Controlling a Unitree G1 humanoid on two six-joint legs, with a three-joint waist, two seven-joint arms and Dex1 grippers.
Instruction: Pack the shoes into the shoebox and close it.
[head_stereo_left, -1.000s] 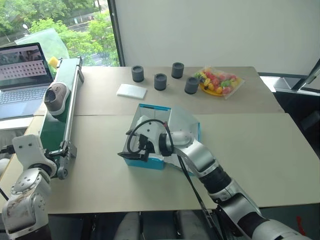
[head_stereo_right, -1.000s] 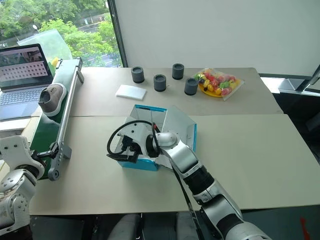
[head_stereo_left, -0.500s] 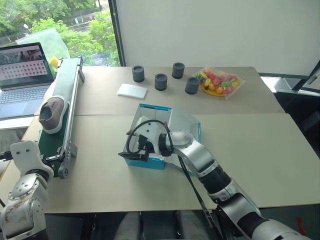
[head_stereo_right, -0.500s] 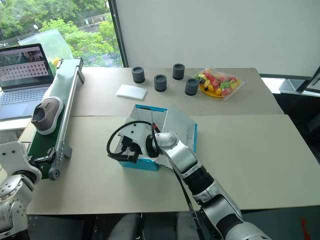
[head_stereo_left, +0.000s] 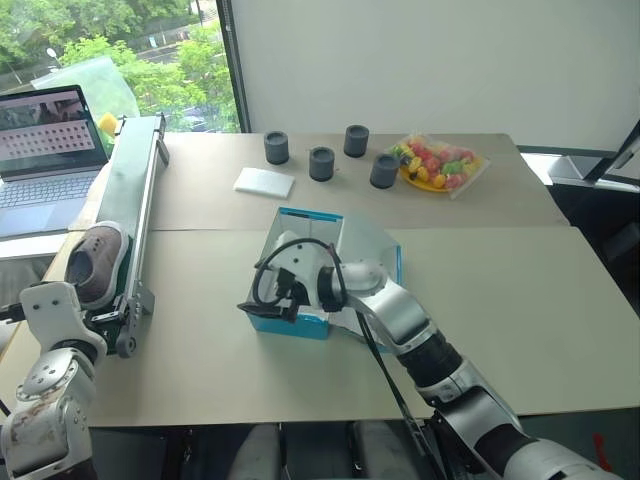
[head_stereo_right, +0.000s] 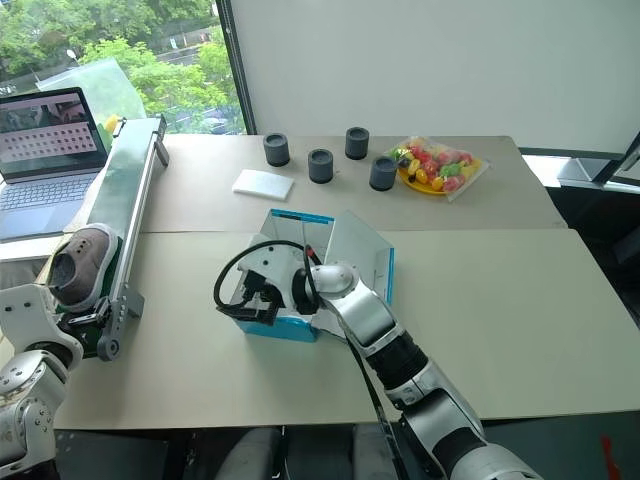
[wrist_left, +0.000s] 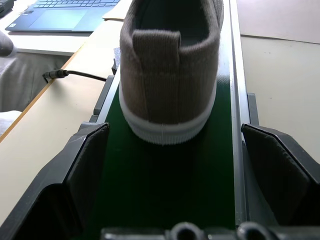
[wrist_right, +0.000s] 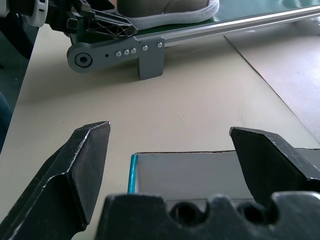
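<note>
While the grey sneaker (head_stereo_left: 95, 262) sits at the near end of the green conveyor belt (head_stereo_left: 128, 190), heel toward the robot, we find the left gripper (wrist_left: 187, 165) stationed just behind it with its two black fingers (wrist_left: 87, 167) spread wide on either side of the belt and gripping nothing; in the left wrist view the heel of the shoe lies just ahead of the fingers and does not touch them. We record the turquoise shoebox (head_stereo_left: 322, 272) standing in the middle of the table (head_stereo_left: 520, 300), well apart from the conveyor, its lid flap (head_stereo_left: 365, 252) raised on the far right side and its white interior exposed. We see the right gripper (wrist_right: 170, 170) poised over the box's near left edge, its fingers (wrist_right: 82, 170) likewise fully parted and holding nothing; in the right wrist view the box's blue rim lies between them, and the conveyor's end roller lies beyond. We cannot tell whether a shoe already lies inside the box, as the right arm covers much of the opening. Elsewhere we note four dark cylinders (head_stereo_left: 321, 162), a flat white pad (head_stereo_left: 264, 182), a plate of coloured sweets (head_stereo_left: 438, 163) and an open laptop (head_stereo_left: 42, 160) beside the conveyor.
</note>
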